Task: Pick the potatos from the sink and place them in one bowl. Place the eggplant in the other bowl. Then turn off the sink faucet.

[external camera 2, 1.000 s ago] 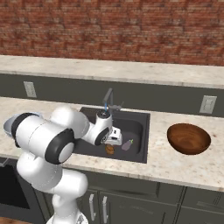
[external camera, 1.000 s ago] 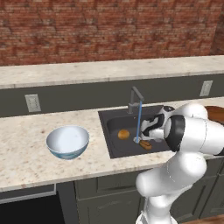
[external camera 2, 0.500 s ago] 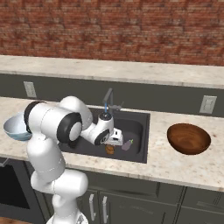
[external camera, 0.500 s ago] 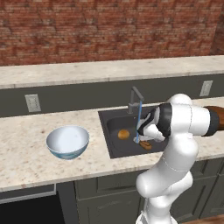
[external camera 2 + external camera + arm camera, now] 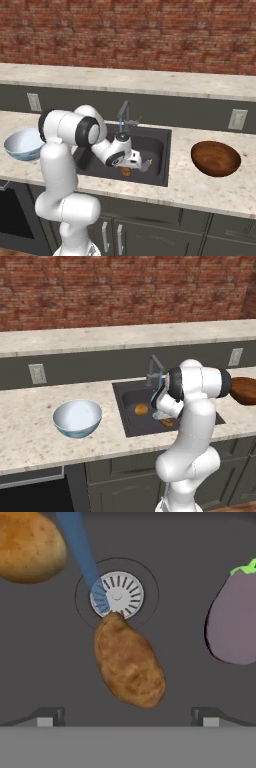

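- Hand view, upper left: golden potato (image 5: 27,544), cut off by the frame's top and left edges, apart from everything else.
- Hand view, centre: blue water stream (image 5: 82,559) runs from the top edge down onto the drain (image 5: 117,595). Elongated brown potato (image 5: 129,664) lies just below the drain, its upper end touching the drain rim.
- Hand view, bottom: the two fingertips (image 5: 47,716) sit wide apart, one left and one right of the brown potato, nothing between them; gripper (image 5: 127,717) spread wide, holding nothing. Bare sink floor lies open on both sides of that potato.
- Hand view, right: eggplant (image 5: 235,619), purple-grey with a green cap, partly cut by the right edge, well apart from the brown potato.
- Left base view, left of centre: pale blue bowl (image 5: 77,417) on the counter (image 5: 30,426), well apart from the sink (image 5: 131,401) rim. The faucet (image 5: 155,370) stands at the sink's back edge. The golden potato shows in the basin; the arm covers the sink's right part.
- Right base view, far left: the pale bowl partly behind the arm. Centre: gripper low inside the basin, brown potato just beneath it.
- Right base view, right: dark brown bowl (image 5: 215,158) on open counter, apart from the sink; in the left base view only about half of it shows at the far right.
- No readable writing or labels anywhere.
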